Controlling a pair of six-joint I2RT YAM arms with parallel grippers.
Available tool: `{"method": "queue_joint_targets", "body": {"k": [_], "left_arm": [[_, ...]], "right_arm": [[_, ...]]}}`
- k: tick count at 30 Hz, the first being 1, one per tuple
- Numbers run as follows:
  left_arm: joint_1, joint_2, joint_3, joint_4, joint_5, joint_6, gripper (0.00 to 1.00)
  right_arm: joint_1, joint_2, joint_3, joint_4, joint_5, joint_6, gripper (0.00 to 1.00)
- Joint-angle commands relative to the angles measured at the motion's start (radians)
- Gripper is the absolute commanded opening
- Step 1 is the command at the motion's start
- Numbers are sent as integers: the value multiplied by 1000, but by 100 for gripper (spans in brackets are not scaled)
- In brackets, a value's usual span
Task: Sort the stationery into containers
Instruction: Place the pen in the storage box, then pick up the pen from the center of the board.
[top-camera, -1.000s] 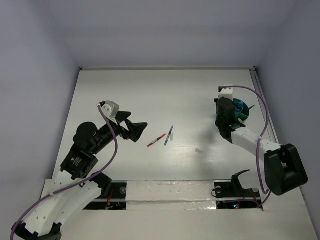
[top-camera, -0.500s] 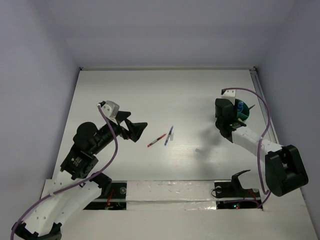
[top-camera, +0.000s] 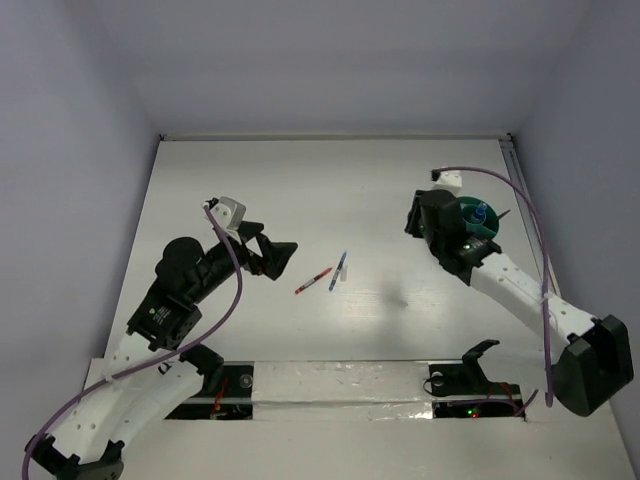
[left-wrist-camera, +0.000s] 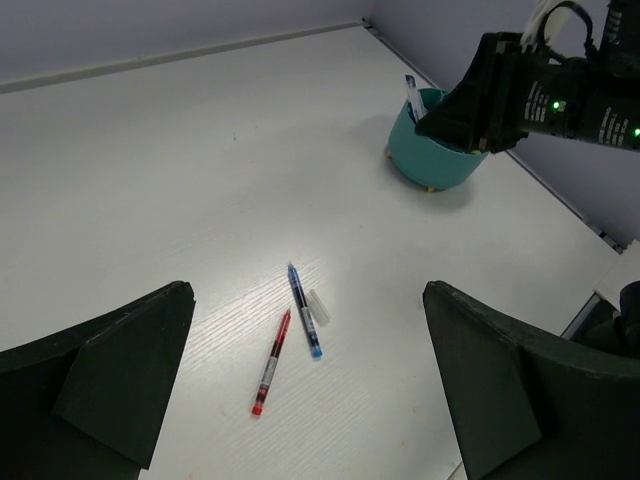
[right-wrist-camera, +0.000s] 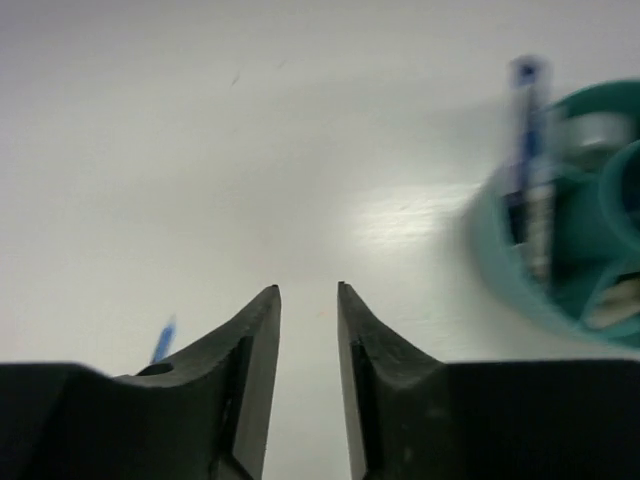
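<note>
On the counter (top-camera: 300, 180), top view: red pen (top-camera: 313, 281) and blue pen (top-camera: 339, 270) are seen just beside each other, both slanted near-left to far-right. They lie near the wide-spread, empty left pincer (top-camera: 268, 243) and well apart from the right pincer (top-camera: 415, 222), which is beside the teal tub (top-camera: 488, 230). Left wrist view: both pens are framed ahead between the fingers, so the left arm is judged nearer. Right wrist view: a narrow gap with nothing held is shown, with an upright pen (right-wrist-camera: 527, 130) in the tub.
</note>
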Motion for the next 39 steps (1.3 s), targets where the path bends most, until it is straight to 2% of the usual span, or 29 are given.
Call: {"method": "queue_joint_targets", "body": {"k": [1,4,6,8,9,12,16,24,39], "left_arm": [[-5,27,9,25,-20,6,99],[-5,45,10,22,-28,6,99],[-5,53,12,20,-33,6,99],[-5,54,12,19,-40,6,99],[-5,54,12,17,-42,6,99],[-5,56,10,17,-44,6,99],[-5,56,12,17,-36,6,99],[-5,47,9,22,-13,4,99],[-5,24,10,25,-1,4,99]], "right_arm": [[144,92,75,-114,-129,143,34],[224,193,147,-142,-172,183,20],[247,241,170,-130,-229,200,18],[267,302,190,-105,-249,225,24],[276,324,199,-104,-270,234,36],[276,413,235,-100,-292,260,51],[276,519,284,-93,-292,281,51],[276,672,376,-125,-255,314,42],[285,790,431,-209,-218,349,32]]}}
